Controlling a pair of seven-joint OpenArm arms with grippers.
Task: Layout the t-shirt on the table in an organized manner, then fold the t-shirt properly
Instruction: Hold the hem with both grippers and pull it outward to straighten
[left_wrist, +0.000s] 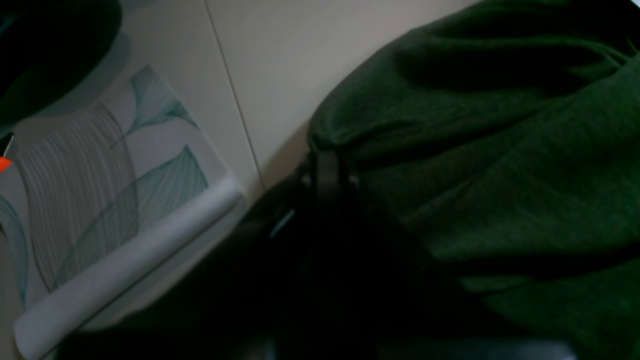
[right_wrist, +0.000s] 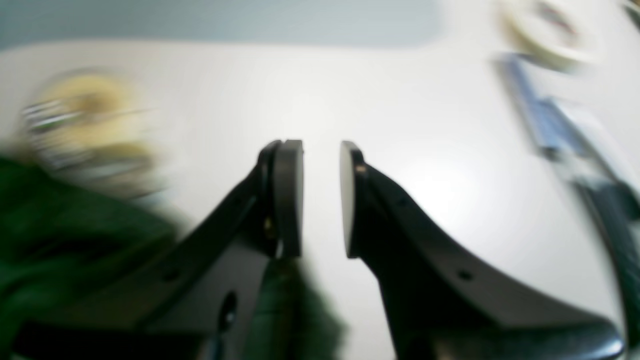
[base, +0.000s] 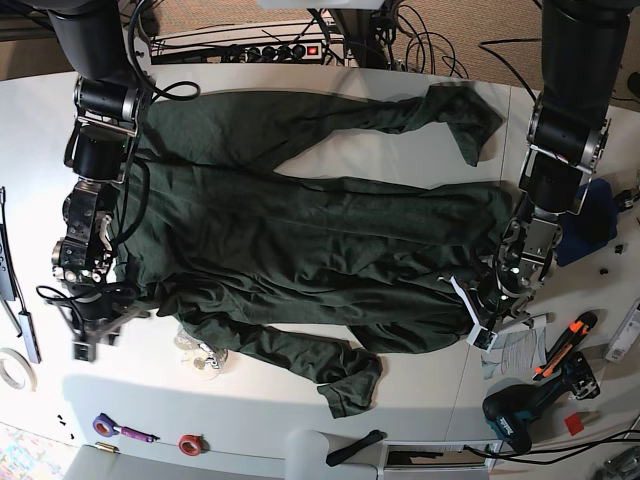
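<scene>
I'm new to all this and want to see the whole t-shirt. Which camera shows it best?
The base view: the whole t-shirt lies spread on the table, both sleeves visible. The left wrist view shows a dark close-up of bunched fabric beside bare table and a patterned sheet; the right wrist view shows blurred green patches behind the open right gripper.

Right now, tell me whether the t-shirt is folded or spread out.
Spread, not folded: the t-shirt lies open across the table, both long sleeves out to the sides, with wrinkles still in the body.
</scene>
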